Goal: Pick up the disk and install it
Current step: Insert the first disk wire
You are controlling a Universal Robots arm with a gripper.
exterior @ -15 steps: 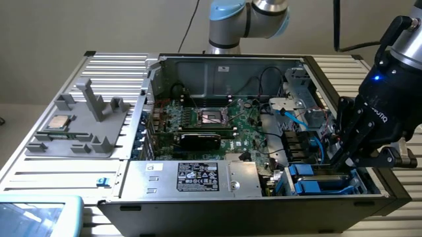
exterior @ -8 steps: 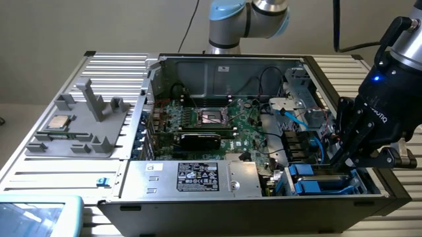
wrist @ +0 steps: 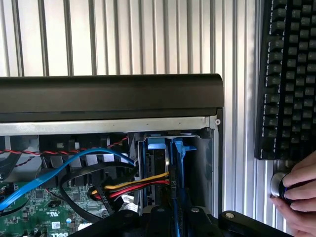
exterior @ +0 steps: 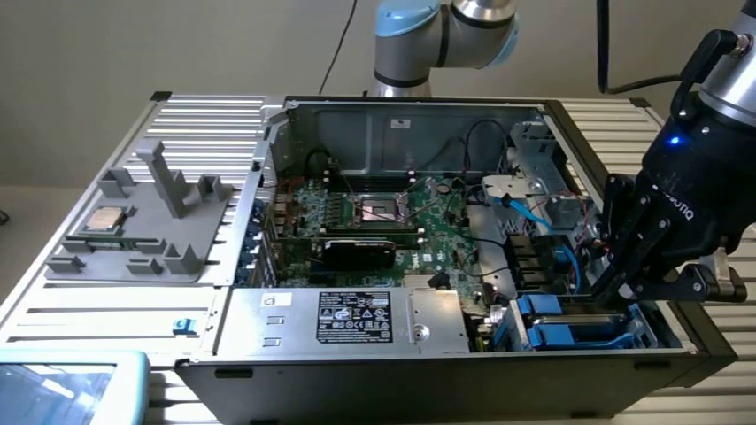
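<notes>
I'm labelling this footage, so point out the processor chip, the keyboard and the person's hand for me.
processor chip (exterior: 109, 219), exterior view, middle of its silver top.
keyboard (wrist: 289, 74), wrist view, on the black keys.
person's hand (wrist: 302, 201), wrist view, middle of the visible fingers.

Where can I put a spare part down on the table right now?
Bare ribbed table between the grey fixture and the blue-edged device; also behind the fixture. Crowded: the drive-bay corner, gripper shut on the disk amid cables.
</notes>
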